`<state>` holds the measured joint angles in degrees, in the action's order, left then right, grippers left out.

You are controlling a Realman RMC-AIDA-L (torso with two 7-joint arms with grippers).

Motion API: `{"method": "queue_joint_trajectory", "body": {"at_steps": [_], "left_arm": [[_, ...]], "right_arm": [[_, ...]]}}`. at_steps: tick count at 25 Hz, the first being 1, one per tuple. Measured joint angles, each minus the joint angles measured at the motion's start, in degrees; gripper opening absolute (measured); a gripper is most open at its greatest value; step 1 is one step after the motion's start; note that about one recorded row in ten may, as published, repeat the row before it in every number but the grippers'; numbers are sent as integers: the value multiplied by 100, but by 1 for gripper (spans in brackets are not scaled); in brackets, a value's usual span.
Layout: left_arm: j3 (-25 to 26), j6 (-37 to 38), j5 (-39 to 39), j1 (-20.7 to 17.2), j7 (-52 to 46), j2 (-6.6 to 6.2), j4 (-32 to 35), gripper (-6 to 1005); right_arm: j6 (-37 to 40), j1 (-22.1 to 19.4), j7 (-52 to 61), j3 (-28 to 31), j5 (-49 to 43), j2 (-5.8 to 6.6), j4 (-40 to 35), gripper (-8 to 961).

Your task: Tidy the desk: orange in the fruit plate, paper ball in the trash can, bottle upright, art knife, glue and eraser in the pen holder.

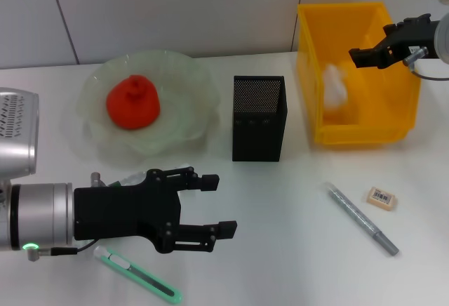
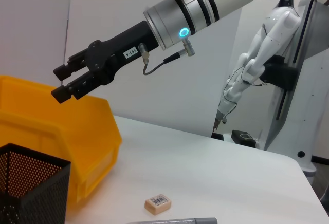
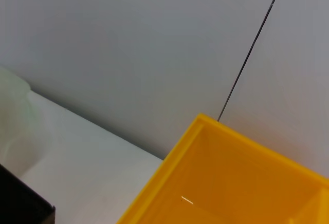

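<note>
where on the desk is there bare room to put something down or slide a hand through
Bare desk lies between the pen holder and the grey pen, and in the strip between holder and yellow bin. It is crowded at the near left: the left gripper, open, hangs over a bottle beside the green knife. The eraser sits close to the pen.

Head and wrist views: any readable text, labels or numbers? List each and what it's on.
None can be read for certain.
White sticker on the right gripper body, left wrist view: short dark characters, too small to read.
Eraser label: barcode-like print, seen in the head and left wrist views, too blurred to read.
Art knife, grey pen-like stick, pen holder, yellow bin: no visible text.
</note>
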<state>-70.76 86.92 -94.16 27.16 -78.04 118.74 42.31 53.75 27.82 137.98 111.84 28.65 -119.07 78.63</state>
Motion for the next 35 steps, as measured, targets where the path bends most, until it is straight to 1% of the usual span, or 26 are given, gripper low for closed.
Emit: {"method": "queue_joint_trajectory", "body": {"at_steps": [5,8,11,17,21,25,30,35], "left_arm": [[0,-11,9,0,25,0,-41,824],[1,-30,20,4,74,0,-54,824],[1,-33,22,9,79,1,-56,824],[1,-37,37,19,79,8,-72,825],[1,-45,40,12,80,9,-74,825],[9,-46,40,24,79,9,-74,825],[58,-49,40,28,79,8,-74,824],[85,-69,40,31,72,-2,-74,824]], "right_arm": [[-30,-16,20,31,69,-2,32,751],[-20,-33,-18,102,456,0,46,751],[170,-54,-446,387,1278,8,90,751],[1077,-124,-2022,1375,3419,6,5,751],[1839,-128,-2935,1903,4137,11,-205,751],[2553,-128,-3483,2139,4302,17,-374,751],[3360,-128,-3784,2205,4330,126,-622,751],[4364,-148,-4225,2346,4205,166,-655,751]]}}
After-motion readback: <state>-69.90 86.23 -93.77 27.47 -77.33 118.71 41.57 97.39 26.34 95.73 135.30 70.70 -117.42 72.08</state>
